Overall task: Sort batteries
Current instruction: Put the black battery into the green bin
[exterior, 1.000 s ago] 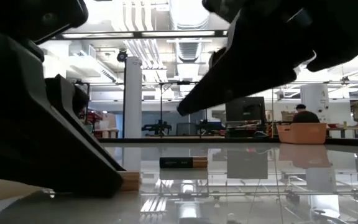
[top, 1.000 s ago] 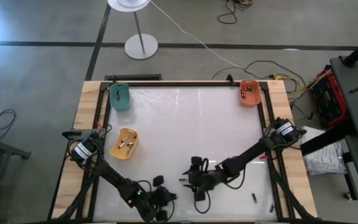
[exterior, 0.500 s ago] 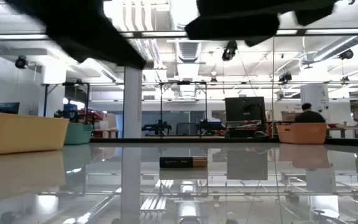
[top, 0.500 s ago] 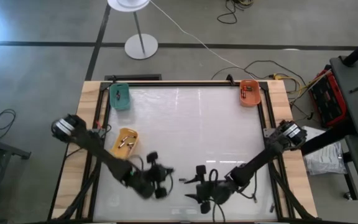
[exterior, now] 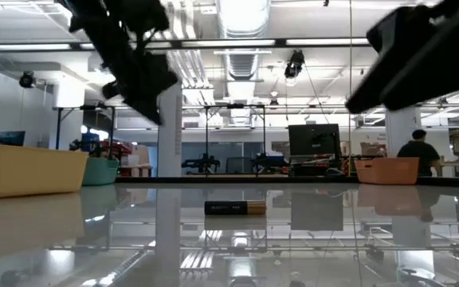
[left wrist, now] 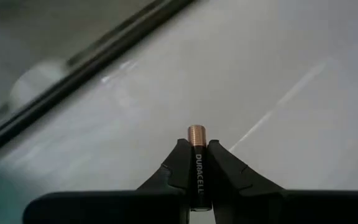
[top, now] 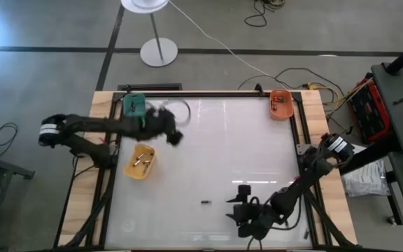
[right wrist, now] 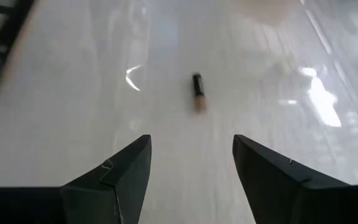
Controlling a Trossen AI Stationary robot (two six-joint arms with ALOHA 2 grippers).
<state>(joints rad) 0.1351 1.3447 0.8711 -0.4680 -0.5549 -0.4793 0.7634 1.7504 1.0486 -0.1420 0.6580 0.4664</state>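
With a battery (left wrist: 198,171) clamped tight between the fingers of the left claw (top: 165,124), copper tip poking out forward, best to carry level and slow toward the green bin (top: 134,108) just beside, then centre over the opening before letting go, low enough that nothing bounces out. Whether green is the right bin for this kind: cannot tell, so worth checking against the contents first. Further right, near the front edge of the bench (top: 222,154), right claw (top: 243,213) spread wide and holding nothing, aimed at a loose battery (top: 205,203) lying flat and apart from everything; should straddle it squarely across its short side before closing. By count: three bins, namely green at the back left, yellow (top: 139,162) below it, orange (top: 280,104) at the back right; one battery gripped, at least two loose on the bench, about three in the yellow bin, a few in the orange bin too small to number, at least one in the green.
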